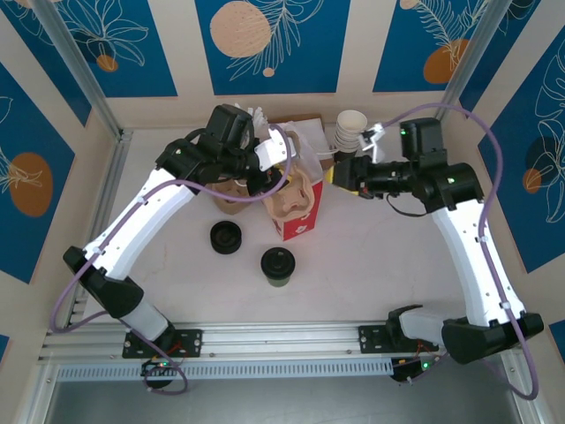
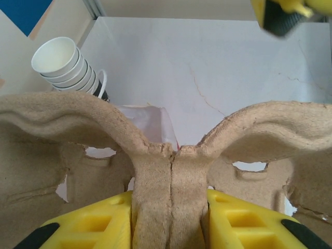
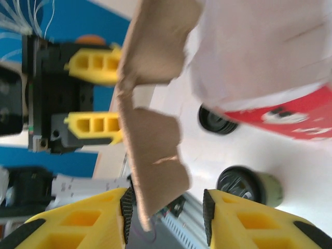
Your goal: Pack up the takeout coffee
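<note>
Cardboard carrier [image 2: 171, 174] in left hand [image 2: 170, 224] (coffee [image 1: 277, 265] apart)

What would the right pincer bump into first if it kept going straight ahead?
Most likely the carrier: its cardboard edge sits between the jaws of the open right pincer, though depth is hard to judge.

The left pincer [image 2: 171, 212] has bright yellow fingers [image 2: 88, 225] with black tips, and the pulp cup carrier [image 2: 171, 171] between them is a dull, fibrous tan. Beyond it, up to the left, the stack of paper cups [image 2: 59, 62] is plain white, on a white table [image 2: 218, 67] veined with faint grey cracks. The right pincer [image 3: 166, 220] is the same yellow and black. Past its right finger the takeout coffee [image 3: 249, 184] has a black lid over an olive-green cup. Farther off, the bag [image 3: 270, 67] is white with a red band printed in white.
</note>
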### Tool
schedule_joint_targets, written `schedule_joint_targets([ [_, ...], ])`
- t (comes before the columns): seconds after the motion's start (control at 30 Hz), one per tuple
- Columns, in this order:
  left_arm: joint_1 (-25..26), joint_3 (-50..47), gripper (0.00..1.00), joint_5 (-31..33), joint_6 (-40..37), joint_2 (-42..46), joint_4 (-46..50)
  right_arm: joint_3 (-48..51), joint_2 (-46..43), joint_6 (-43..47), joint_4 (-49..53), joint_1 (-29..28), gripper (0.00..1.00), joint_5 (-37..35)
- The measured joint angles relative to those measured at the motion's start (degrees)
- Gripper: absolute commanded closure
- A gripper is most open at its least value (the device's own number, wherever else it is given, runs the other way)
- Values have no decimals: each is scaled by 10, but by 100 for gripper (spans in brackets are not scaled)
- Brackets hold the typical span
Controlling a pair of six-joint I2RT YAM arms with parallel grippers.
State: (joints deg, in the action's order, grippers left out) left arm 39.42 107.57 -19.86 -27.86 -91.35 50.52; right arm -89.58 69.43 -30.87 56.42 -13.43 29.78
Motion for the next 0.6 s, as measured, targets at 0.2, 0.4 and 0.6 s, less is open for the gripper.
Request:
schedule_joint_targets([
  [0.2,-26,1,68,-15,54,0,-9,1,19,1,-25,21,58,-76],
  [0.4,-64,1,68,-28,136,0,-38,-31,112,35,-51,7,58,-136],
  [0.6,-86,1,69,-46,213,0,-70,-96,211,85,-72,-16,57,-179],
])
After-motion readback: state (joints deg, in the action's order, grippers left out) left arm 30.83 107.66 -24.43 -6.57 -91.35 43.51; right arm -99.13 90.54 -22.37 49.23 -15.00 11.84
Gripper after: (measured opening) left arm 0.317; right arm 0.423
